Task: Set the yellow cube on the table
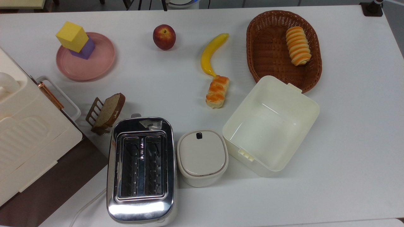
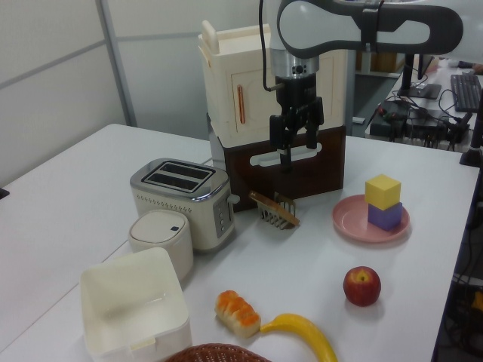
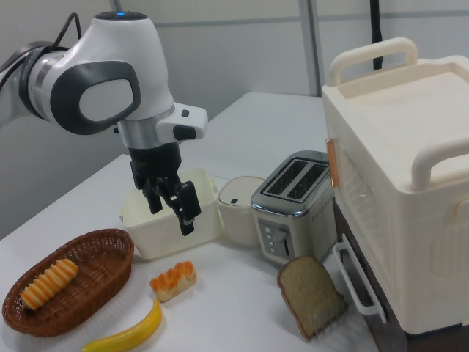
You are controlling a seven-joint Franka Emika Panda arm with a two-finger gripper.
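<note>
- Yellow cube (image 1: 72,36): matte, foam-like, sharp-edged; sits askew on a purple cube (image 1: 84,49) of similar size, both on a round, glossy pink plate (image 1: 91,63).
- Pincer (image 2: 296,148): hangs in the air, fingers pointing down, parted by a wide gap, holding nothing.
- In the left view, the yellow cube lies well apart from the pincer, to the left view's right and lower.
- Below the pincer in the left view: a slotted rack with a bread slice (image 2: 274,208).
- Worktop (image 1: 347,126): white, smooth, flat.
- Farther from the pincer: chrome two-slot toaster (image 1: 141,168), red apple (image 1: 164,37), curved yellow banana (image 1: 211,53), woven brown basket (image 1: 274,47).
</note>
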